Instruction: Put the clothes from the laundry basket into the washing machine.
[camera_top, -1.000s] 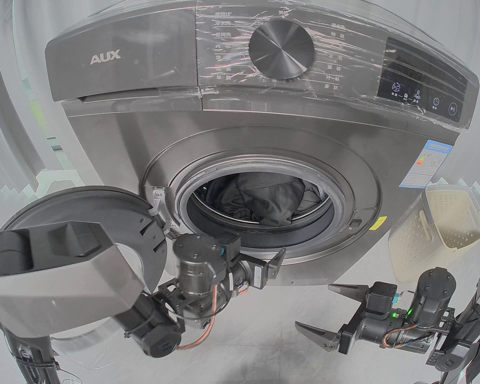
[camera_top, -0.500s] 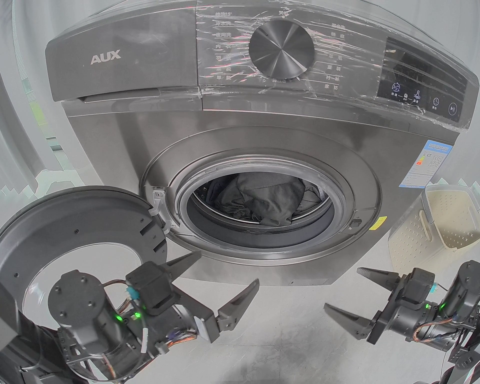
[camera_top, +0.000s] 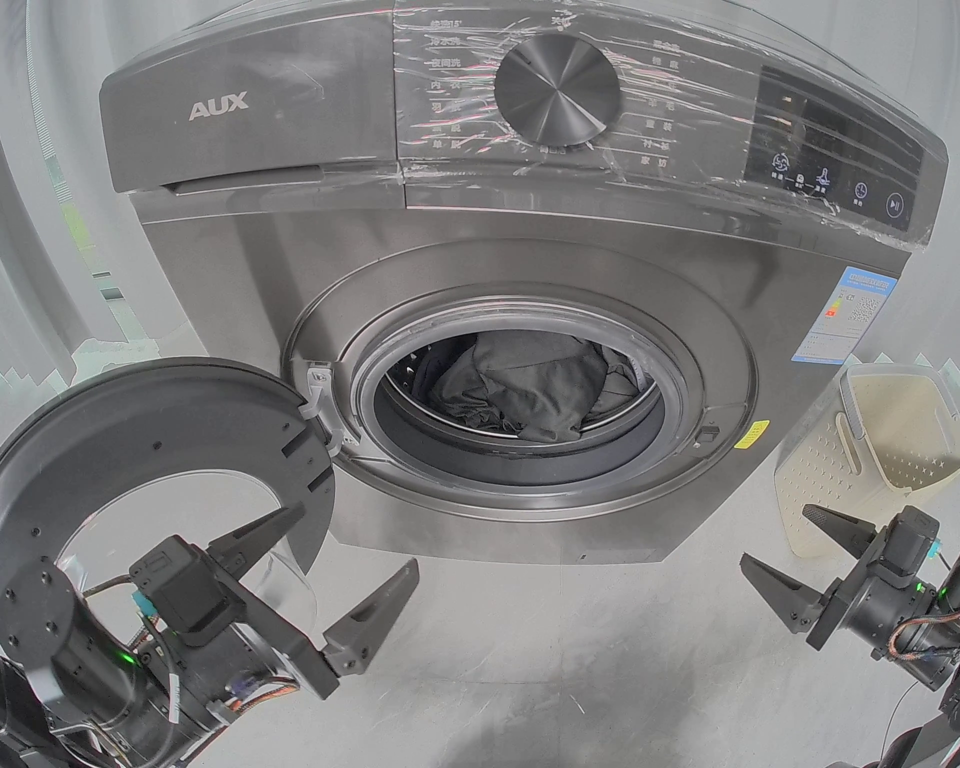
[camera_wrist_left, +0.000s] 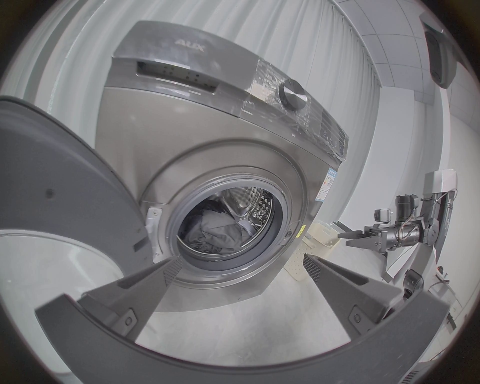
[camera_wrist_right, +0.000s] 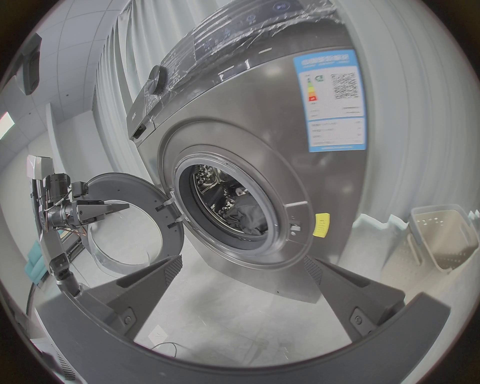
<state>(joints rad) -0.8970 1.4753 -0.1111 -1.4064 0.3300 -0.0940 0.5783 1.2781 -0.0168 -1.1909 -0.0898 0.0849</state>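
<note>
The washing machine (camera_top: 560, 250) stands with its round door (camera_top: 150, 430) swung wide open on the left side. The dark clothes (camera_top: 530, 385) lie in a heap inside the drum, just behind the grey seal. The cream laundry basket (camera_top: 815, 490) stands on the floor beside the machine's right front corner. The left gripper (camera_top: 356, 538) hangs low before the door, its jaws spread apart and holding nothing. The right gripper (camera_top: 775, 535) hangs near the basket, its jaws also apart and empty.
</note>
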